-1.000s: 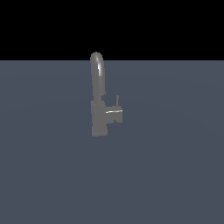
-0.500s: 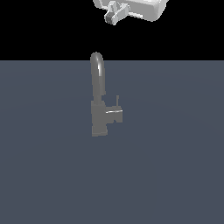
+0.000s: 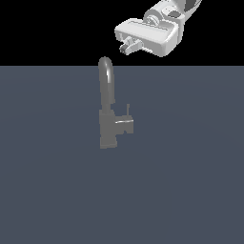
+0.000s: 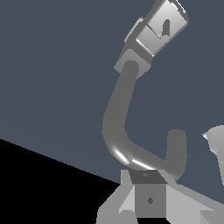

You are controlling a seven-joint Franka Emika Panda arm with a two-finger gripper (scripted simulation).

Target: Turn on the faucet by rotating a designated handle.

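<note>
The grey faucet (image 3: 108,129) stands upright in the middle of the exterior view, its gooseneck spout (image 3: 106,76) arching above the blocky base. The handle (image 3: 125,125) juts toward the exterior view's right, with a thin pin (image 3: 127,109) on it. My gripper (image 3: 129,46) hangs above and to the right of the spout top, apart from it; its fingers look pressed together and hold nothing. The wrist view looks down on the faucet (image 4: 120,113), with the handle (image 4: 162,24) at the far end and my gripper (image 4: 148,199) over the spout's bend.
A flat dark blue-grey floor (image 3: 190,190) spreads around the faucet. The white arm (image 3: 167,19) comes in from the exterior view's upper right corner. Nothing else stands on the floor.
The arm has come into view from the top and moved down, toward the spout top. The faucet and its handle have not moved.
</note>
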